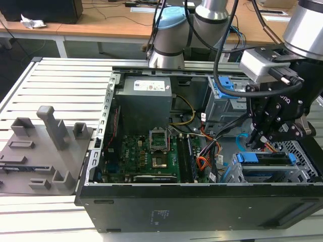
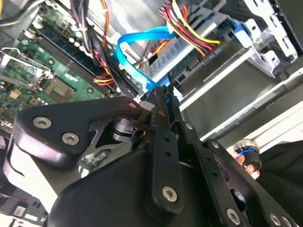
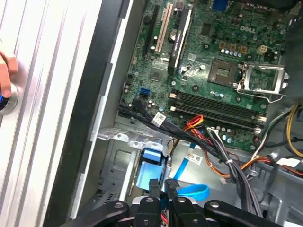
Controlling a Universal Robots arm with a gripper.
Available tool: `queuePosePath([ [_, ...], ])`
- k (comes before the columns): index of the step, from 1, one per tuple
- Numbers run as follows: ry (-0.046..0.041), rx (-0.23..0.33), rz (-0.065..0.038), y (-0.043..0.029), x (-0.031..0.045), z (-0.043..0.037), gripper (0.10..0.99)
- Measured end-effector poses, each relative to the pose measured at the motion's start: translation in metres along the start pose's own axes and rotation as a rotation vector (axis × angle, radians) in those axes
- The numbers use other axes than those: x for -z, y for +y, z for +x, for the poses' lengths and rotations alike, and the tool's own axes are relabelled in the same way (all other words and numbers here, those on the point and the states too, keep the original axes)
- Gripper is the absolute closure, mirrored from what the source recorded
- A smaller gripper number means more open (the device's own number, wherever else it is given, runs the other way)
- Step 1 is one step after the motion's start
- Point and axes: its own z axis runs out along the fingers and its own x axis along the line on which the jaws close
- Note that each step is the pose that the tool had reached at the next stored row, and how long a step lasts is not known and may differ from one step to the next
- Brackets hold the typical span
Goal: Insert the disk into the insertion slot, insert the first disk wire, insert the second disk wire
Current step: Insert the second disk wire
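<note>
The disk (image 1: 266,160), in its blue carrier, sits inside the insertion slot (image 1: 303,154) at the exterior view's right, within the open computer case. My gripper (image 1: 258,140) hangs just behind the disk's rear end. Its fingertips (image 2: 163,97) are pressed together on the black plug end of the second disk wire (image 2: 137,45), whose light blue band loops away from them. The same wire (image 3: 191,190) curves beside my gripper (image 3: 162,185) in the first wrist view. The first disk wire (image 2: 191,30), a red and yellow bundle, runs to the disk's rear.
The motherboard (image 1: 146,151) and power supply (image 1: 146,103) fill the case's middle and back. A taller grey cage with a blue latch (image 1: 224,96) stands behind my gripper. Grey fixtures (image 1: 45,146) lie at the exterior view's left. A person's hand (image 3: 5,71) rests on the slatted table.
</note>
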Motion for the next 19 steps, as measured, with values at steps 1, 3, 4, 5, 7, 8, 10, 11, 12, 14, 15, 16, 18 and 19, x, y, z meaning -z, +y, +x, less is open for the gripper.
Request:
queuePosePath([
  [1,-0.0003,-0.001,0.000,-0.0009,-0.0008,0.0005,0.922],
  [3,-0.0010,-0.027,-0.002,-0.0028,-0.0024,0.0010,0.922],
  [4,-0.0017,-0.043,-0.003,-0.0029,-0.0026,0.0010,0.922],
  [5,-0.0025,-0.058,-0.004,-0.0029,-0.0028,0.0009,0.922],
  [7,-0.0040,-0.091,-0.007,-0.0030,-0.0031,0.0009,0.922],
  [8,-0.0051,-0.114,-0.009,-0.0030,-0.0033,0.0008,0.922],
  [10,-0.0063,-0.153,-0.012,-0.0031,-0.0035,0.0009,0.922],
  [11,-0.0070,-0.173,-0.013,-0.0034,-0.0038,0.0010,0.922],
  [12,-0.0075,-0.186,-0.014,-0.0042,-0.0043,0.0011,0.922],
  [14,-0.0078,-0.192,-0.015,-0.0083,-0.0055,0.0019,0.922],
  [15,-0.0080,-0.192,-0.016,-0.0110,-0.0061,0.0024,0.922],
  [16,-0.0080,-0.192,-0.017,-0.0146,-0.0067,0.0032,0.922],
  [18,-0.0085,-0.194,-0.019,-0.0212,-0.0092,0.0044,0.922],
  [19,-0.0085,-0.196,-0.019,-0.0225,-0.0100,0.0047,0.922],
])
